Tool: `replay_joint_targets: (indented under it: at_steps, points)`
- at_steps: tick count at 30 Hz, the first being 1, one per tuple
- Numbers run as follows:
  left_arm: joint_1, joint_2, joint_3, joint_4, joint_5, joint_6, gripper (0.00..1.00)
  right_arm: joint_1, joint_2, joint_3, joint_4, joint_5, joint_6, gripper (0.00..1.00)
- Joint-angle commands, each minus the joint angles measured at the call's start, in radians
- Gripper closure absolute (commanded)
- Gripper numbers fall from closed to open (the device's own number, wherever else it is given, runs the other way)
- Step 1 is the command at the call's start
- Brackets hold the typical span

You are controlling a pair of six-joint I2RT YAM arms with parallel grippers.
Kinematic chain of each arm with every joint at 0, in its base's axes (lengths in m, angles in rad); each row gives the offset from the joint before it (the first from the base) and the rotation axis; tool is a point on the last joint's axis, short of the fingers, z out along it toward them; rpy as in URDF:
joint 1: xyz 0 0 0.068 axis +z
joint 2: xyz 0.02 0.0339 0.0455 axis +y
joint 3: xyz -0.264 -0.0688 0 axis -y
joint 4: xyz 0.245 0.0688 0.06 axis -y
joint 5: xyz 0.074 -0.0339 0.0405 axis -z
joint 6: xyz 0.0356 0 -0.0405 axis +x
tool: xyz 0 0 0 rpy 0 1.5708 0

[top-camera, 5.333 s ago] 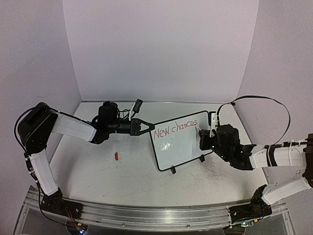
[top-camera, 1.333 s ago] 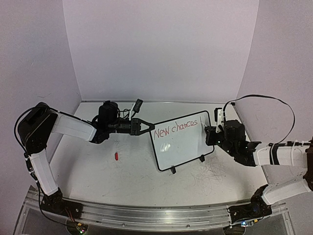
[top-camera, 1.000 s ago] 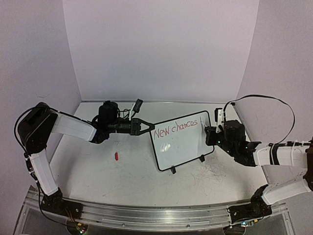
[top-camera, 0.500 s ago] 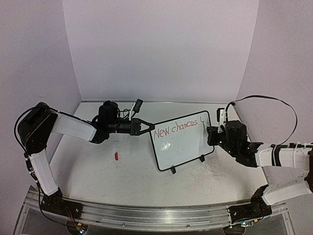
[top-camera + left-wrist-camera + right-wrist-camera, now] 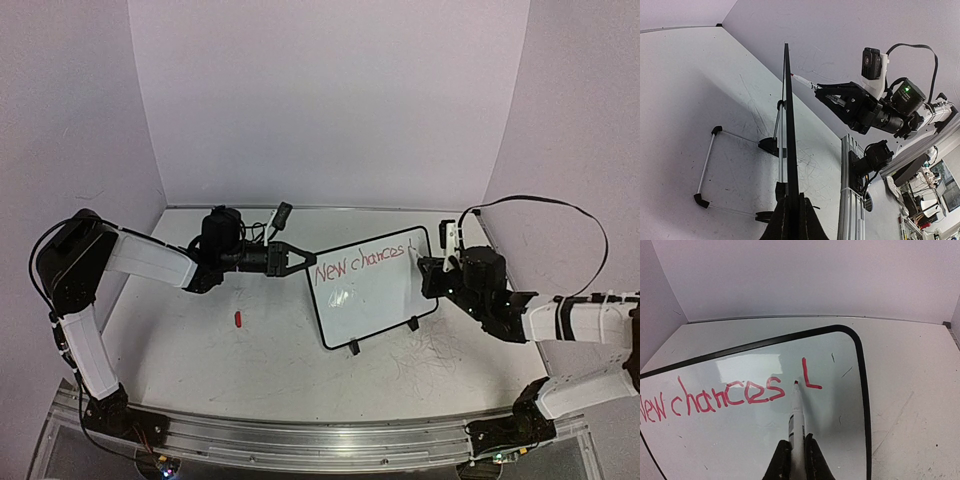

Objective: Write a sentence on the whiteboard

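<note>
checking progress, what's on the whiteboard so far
On the whiteboard, red writing reads "New chances", then an L-shaped stroke. The marker has its red tip between them. The marker and the right arm's jaws cover a strip of board below the writing.

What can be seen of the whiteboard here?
The whiteboard is a small glossy white panel in a thin black round-cornered frame, propped tilted on two black feet on the table. Red writing along its top reads "New chances L". The left gripper clamps its left edge; the marker in the right gripper seems to touch it.
</note>
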Motion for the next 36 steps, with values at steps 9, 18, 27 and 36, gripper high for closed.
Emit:
replay_joint_targets:
  at_steps: [9, 18, 27, 36]
  points:
    - [-0.014, -0.011, 0.023, -0.045, 0.046, 0.002, 1.0, -0.004, 0.036, 0.049, 0.062, 0.006, -0.016, 1.0]
    - [-0.014, -0.011, 0.021, -0.044, 0.045, 0.004, 1.0, -0.004, 0.069, 0.066, 0.028, 0.085, 0.012, 1.0]
    - [-0.014, -0.011, 0.021, -0.046, 0.046, 0.003, 1.0, -0.004, 0.019, 0.051, 0.051, 0.093, -0.005, 1.0]
    - [-0.014, -0.012, 0.021, -0.045, 0.047, 0.003, 1.0, -0.006, 0.002, 0.027, 0.044, 0.115, 0.006, 1.0]
